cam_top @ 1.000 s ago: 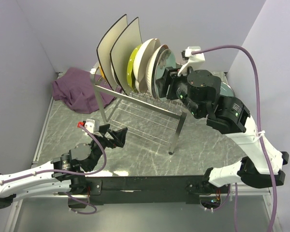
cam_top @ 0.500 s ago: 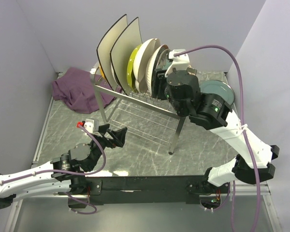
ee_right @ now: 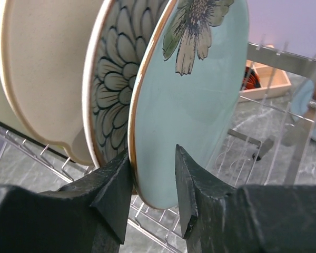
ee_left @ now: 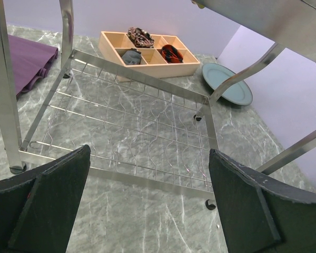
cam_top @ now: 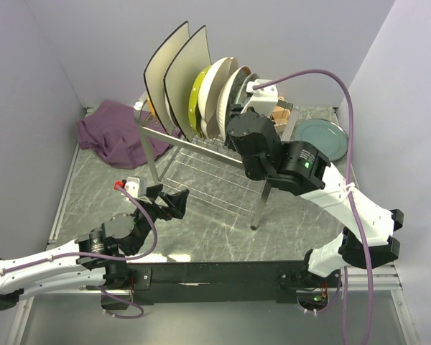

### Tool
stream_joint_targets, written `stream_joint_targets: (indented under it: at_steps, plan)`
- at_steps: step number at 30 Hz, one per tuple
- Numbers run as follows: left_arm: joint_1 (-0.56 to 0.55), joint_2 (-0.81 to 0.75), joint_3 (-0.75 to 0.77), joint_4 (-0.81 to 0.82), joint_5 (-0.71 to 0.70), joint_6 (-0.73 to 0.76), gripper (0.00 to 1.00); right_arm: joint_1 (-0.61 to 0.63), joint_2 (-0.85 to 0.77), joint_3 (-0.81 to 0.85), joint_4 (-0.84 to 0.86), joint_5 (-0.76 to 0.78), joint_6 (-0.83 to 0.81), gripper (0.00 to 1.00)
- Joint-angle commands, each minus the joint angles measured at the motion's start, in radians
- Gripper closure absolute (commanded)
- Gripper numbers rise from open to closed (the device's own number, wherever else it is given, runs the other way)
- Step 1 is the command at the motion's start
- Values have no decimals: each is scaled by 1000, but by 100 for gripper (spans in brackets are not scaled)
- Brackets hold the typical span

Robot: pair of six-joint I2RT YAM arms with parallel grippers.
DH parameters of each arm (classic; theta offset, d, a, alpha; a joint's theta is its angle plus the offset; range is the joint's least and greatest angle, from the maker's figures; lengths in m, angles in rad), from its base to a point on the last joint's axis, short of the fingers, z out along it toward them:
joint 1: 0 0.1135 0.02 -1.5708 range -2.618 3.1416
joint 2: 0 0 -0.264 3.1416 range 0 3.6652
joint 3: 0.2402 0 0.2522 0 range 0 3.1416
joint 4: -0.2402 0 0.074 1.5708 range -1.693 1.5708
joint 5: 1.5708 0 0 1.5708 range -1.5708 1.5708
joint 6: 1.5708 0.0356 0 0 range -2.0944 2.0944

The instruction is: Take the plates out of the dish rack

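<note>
only from the right wrist: right claw [ee_right: 152, 179] astride the lower rim of the mint flower plate [ee_right: 200, 95], one finger [ee_right: 116, 184] behind the rim, the other on the painted side, still clear of it. not clamped, merely set around it. right behind, in the same close look, the brown-rimmed patterned plate [ee_right: 113, 89], then a cream round plate [ee_right: 42, 68], all on edge among the tines of the dish rack [ee_right: 284, 57].

from above, none of that contact on show, the wrist body covering the mint plate. instead the whole row: two large cream square plates [cam_top: 165, 72] at the far left, a yellow-green plate [cam_top: 196, 97] next, then the round ones down to the claw.

from the left wrist: left claw [ee_left: 150, 200] spread wide with nothing between, well above the table [ee_left: 121, 221], facing the rack's lower wire shelf. beyond it a wooden box [ee_left: 147, 52] with small items in its compartments, a teal-grey plate [ee_left: 227, 84] flat on the table to the right of the box, a purple cloth [ee_left: 21, 58] at the left.

against a second ago: right wrist turned, claw still at the end of the row. teal-grey plate, then mostly hidden under the forearm, now in plain sight. left arm unmoved.

in the way: patterned plate just behind the rear finger, with barely a gap.
</note>
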Motion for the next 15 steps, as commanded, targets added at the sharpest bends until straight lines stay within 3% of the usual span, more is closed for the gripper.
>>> stream_joint_targets:
  at_steps: [1,15]
  plan:
    - [-3,3,2,31,-20,-5,1,-3,-9,52,-73,166,59,58]
    - [-3,-11,-4,32,-17,-9,1,-3,28,70,-93,232,101,62]
